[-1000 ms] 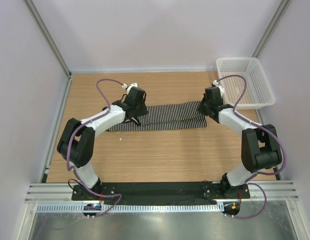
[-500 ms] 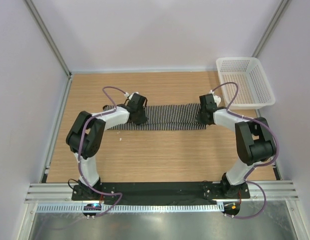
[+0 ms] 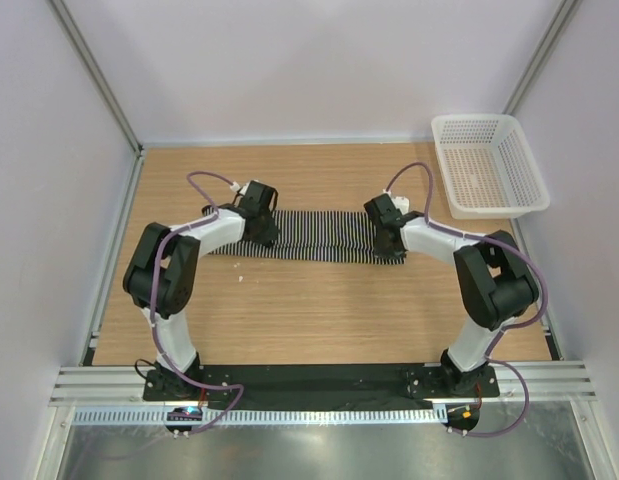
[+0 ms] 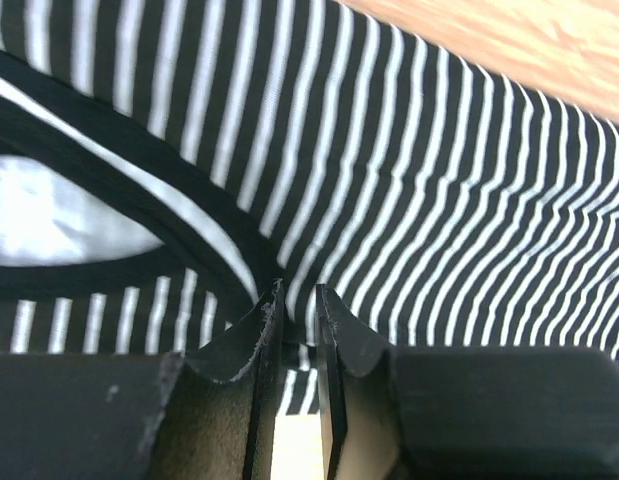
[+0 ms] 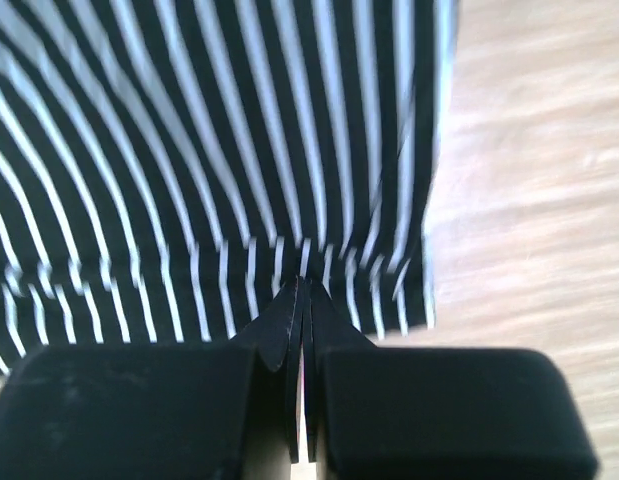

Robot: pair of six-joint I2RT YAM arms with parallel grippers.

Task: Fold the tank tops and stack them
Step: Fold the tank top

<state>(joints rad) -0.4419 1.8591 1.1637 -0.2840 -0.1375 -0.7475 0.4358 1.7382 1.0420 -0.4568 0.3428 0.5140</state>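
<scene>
One black-and-white striped tank top (image 3: pixel 319 236) lies stretched out as a long strip across the middle of the table. My left gripper (image 3: pixel 266 232) is nearly shut over its left end, near the black armhole trim (image 4: pixel 109 170); fabric lies flat beneath the pads (image 4: pixel 334 320). My right gripper (image 3: pixel 386 241) is shut on the hem at its right end (image 5: pixel 299 262). The top fills most of both wrist views. Both grippers sit low at the cloth, and it is taut between them.
A white plastic mesh basket (image 3: pixel 519 160) stands at the back right corner of the wooden table (image 3: pixel 319 310). Grey walls close in the left, right and back. Purple cables loop over both arms.
Both grippers have moved to the left and slightly toward the front, dragging the striped top with them. Its right end now lies further from the basket.
</scene>
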